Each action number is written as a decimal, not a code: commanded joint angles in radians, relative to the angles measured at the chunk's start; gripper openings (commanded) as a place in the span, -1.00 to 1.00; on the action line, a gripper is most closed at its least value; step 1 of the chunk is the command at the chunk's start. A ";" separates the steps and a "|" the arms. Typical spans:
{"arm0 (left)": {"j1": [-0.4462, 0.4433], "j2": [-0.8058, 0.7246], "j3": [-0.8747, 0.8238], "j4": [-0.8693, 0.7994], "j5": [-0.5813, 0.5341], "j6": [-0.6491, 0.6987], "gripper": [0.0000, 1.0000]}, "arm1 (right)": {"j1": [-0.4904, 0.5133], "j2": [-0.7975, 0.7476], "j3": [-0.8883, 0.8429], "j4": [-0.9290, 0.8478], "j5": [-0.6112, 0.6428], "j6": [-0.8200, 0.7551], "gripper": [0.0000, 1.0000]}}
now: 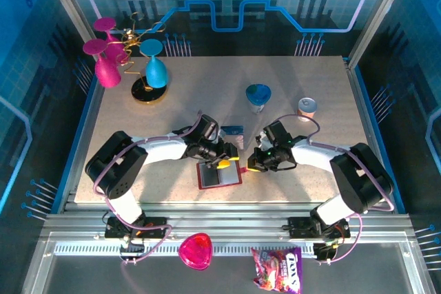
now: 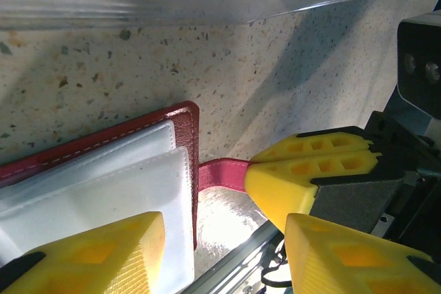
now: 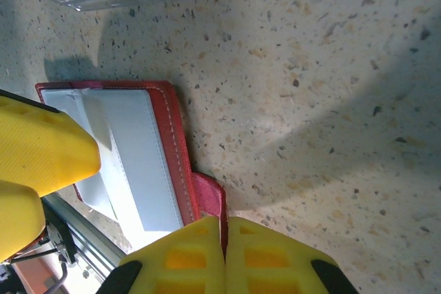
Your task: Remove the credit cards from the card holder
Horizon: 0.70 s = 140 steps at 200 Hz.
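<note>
Currently, right gripper jaws clamp the snap tab of the card holder, steadying it; left gripper jaws stand part-open over the pockets. Next, as judged: pinch a card edge.

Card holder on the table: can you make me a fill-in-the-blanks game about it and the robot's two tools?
1. The card holder lies ____ on the table, with its pale pockets facing up.
2. The right tool is shut, pinching the holder's little red ____ at the side.
3. The left tool has fingers of the colour ____, spread apart above the holder.
Missing words: open, tab, yellow.
</note>
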 commanded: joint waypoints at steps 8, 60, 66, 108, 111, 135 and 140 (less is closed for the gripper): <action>-0.006 -0.027 0.022 -0.056 -0.008 0.024 0.00 | -0.022 -0.054 -0.017 -0.057 0.035 -0.016 -0.90; -0.002 -0.089 -0.001 -0.103 -0.073 0.041 -0.01 | -0.025 -0.111 -0.001 -0.118 0.058 -0.016 -0.66; 0.000 -0.097 -0.009 -0.106 -0.079 0.041 -0.01 | -0.024 -0.118 0.006 -0.127 0.061 -0.017 -0.65; 0.031 -0.184 -0.086 -0.121 -0.115 0.042 -0.02 | -0.002 -0.147 0.080 -0.217 0.108 -0.038 -0.57; 0.035 -0.190 -0.094 -0.122 -0.115 0.043 -0.02 | 0.001 -0.146 0.085 -0.219 0.110 -0.038 -0.57; 0.066 -0.245 -0.150 -0.134 -0.123 0.043 -0.03 | 0.026 -0.132 0.127 -0.236 0.114 -0.038 -0.56; 0.072 -0.257 -0.161 -0.140 -0.123 0.044 -0.03 | 0.034 -0.126 0.137 -0.240 0.118 -0.038 -0.56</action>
